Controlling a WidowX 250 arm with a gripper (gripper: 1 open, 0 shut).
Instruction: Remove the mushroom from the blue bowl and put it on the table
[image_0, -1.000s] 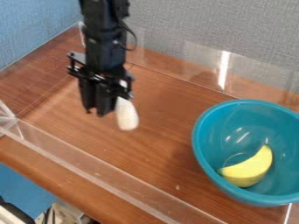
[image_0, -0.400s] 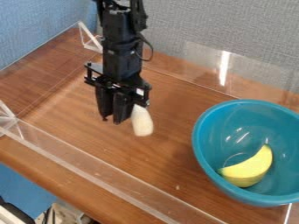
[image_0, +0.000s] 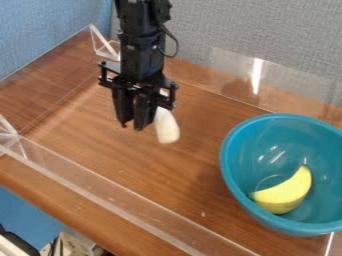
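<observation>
Tabletop (image_0: 80, 105) beneath finger-held mushroom (image_0: 167, 129)

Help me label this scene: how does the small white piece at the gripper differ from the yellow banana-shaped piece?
The small white piece hangs from the black gripper above the brown wooden table; the yellow banana-shaped piece lies inside the teal-blue plastic bowl. The white piece is stubby, the yellow one curved and larger. Both look like toy food.
</observation>
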